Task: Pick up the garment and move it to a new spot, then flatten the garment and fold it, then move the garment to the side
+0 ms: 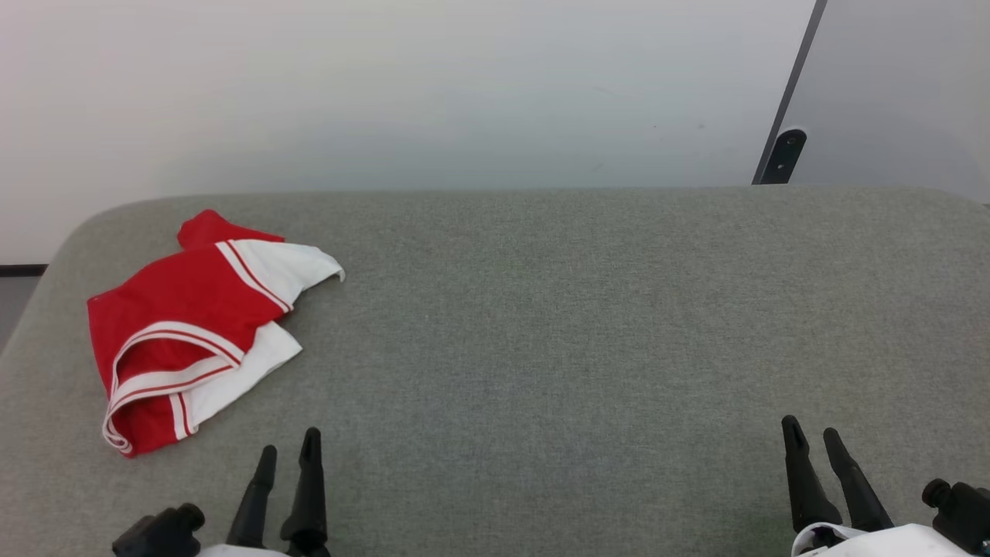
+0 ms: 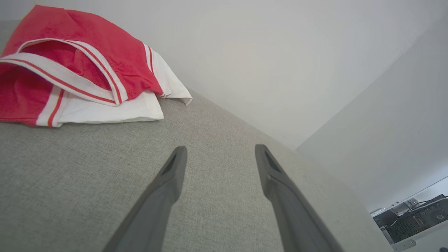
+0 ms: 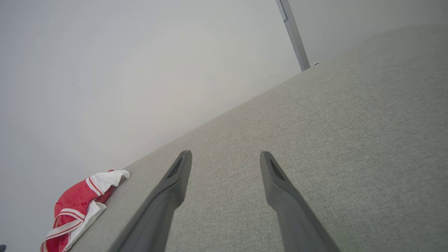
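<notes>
Showing left hand (image 1: 290, 441) and right hand (image 1: 810, 427) low at the near edge of the grey table (image 1: 541, 325), both spread wide, empty, touching no cloth. Beyond the left hand, showing the garment (image 1: 178, 309) crumpled near the far left corner. Best reaching left, pinching a thick fold.
</notes>
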